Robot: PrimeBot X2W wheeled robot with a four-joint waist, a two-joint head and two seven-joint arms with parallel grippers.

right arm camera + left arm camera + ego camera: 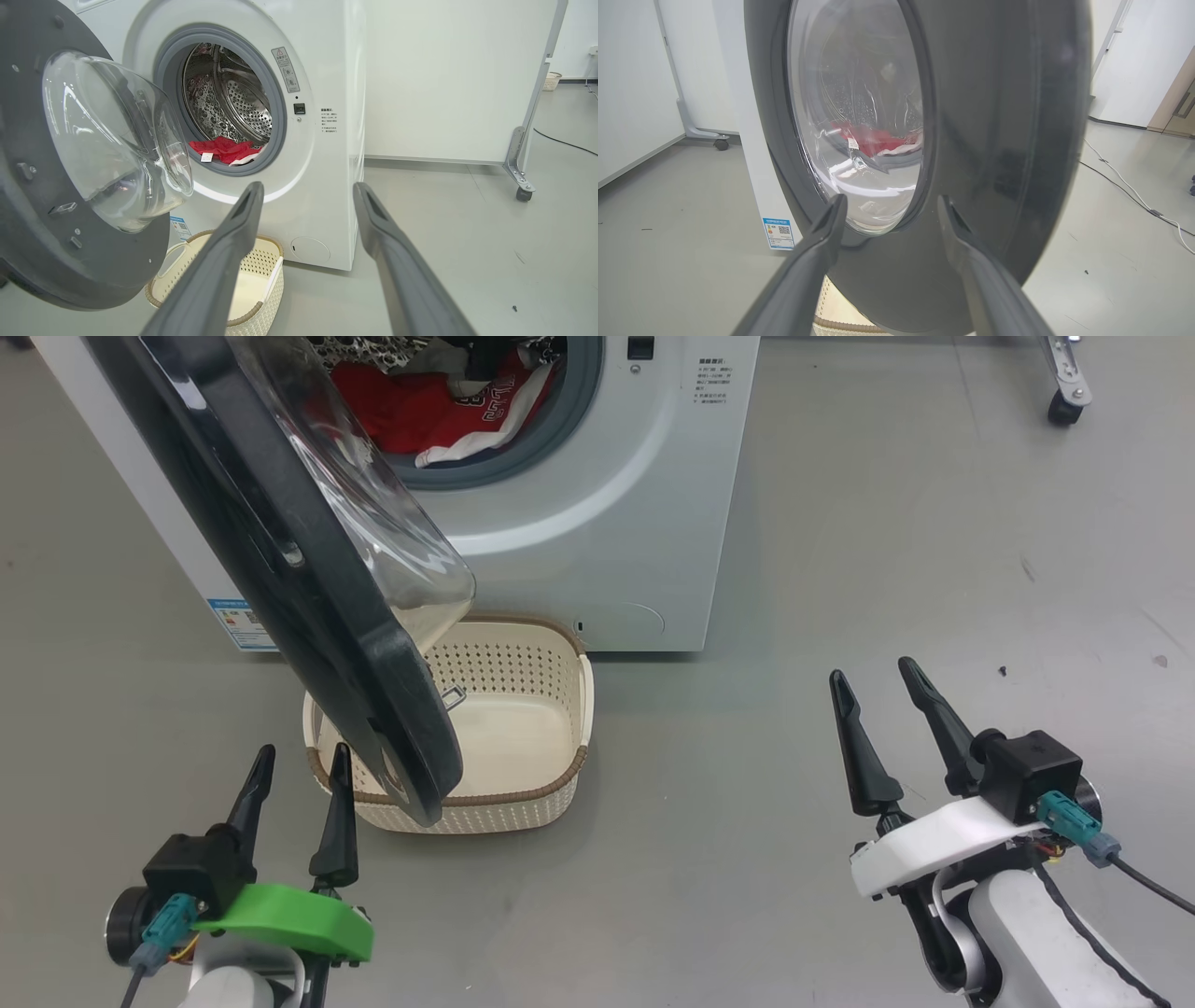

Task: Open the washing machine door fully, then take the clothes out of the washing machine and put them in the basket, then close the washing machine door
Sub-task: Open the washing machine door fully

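Standing partly open, the washing machine door overhangs the basket, its rim just ahead of the left pincer, which is spread and empty. The right pincer, likewise spread and empty, is well apart from it. The clothes lie inside the washing machine.

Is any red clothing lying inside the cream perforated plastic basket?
No: the basket is bare inside; the red jerseys lie in the steel drum.
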